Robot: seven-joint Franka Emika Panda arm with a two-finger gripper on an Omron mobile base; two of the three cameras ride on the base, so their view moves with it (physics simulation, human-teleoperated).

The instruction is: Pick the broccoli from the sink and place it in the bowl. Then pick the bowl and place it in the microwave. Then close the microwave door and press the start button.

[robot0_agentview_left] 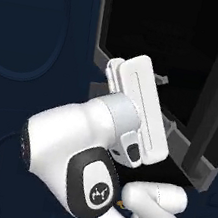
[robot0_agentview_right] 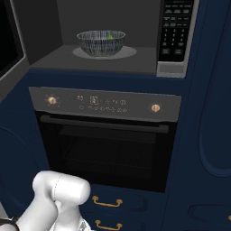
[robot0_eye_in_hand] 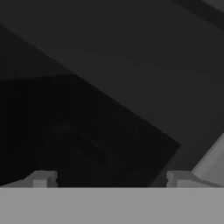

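Broccoli (robot0_agentview_right: pixel 108 37) inside bowl (robot0_agentview_right: pixel 101 43), bowl inside microwave (robot0_agentview_right: pixel 67 27), on its turntable (robot0_agentview_right: pixel 127 52). Microwave door (robot0_agentview_left: pixel 157 48) swung open. Gripper (robot0_eye_in_hand: pixel 109 178) spread wide, holding nothing, facing dark glass.

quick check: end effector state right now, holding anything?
End effector: open, fingers wide apart, nothing between them, facing the dark microwave door.
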